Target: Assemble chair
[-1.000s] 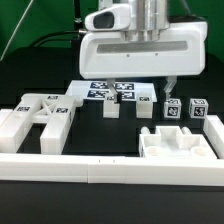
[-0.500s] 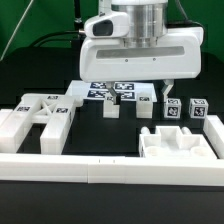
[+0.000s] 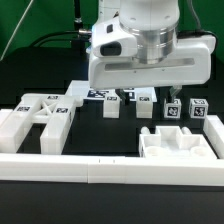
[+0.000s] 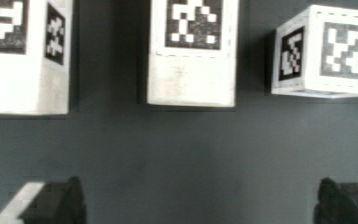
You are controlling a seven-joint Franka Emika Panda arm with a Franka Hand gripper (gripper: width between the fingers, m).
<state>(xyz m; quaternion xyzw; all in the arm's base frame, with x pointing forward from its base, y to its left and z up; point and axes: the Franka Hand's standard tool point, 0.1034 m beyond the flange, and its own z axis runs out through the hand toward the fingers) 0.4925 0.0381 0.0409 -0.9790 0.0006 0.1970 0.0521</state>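
The chair lies in loose white tagged parts on the black table. One frame of two posts joined by a crosspiece sits at the exterior view's left, two square legs [image 3: 112, 106] [image 3: 146, 104] in the middle, and two small cubes [image 3: 172, 108] [image 3: 198, 110] at the right. A box-like part [image 3: 180, 146] lies in front of the cubes. In the wrist view three tagged white blocks [image 4: 25, 55] [image 4: 197, 55] [image 4: 336, 55] stand in a row beyond my gripper [image 4: 202, 203]. It is open over bare table with nothing between its fingertips [image 4: 51, 202]. In the exterior view the fingers show below the white housing [image 3: 150, 50].
A long plain white rail [image 3: 110, 168] runs along the front and another stands at the right edge [image 3: 219, 130]. The marker board [image 3: 98, 93] lies behind the legs, partly covered by the housing.
The arm's white housing has come lower and tilted, now covering part of the marker board. The parts on the table have not moved. The gripper stays open.
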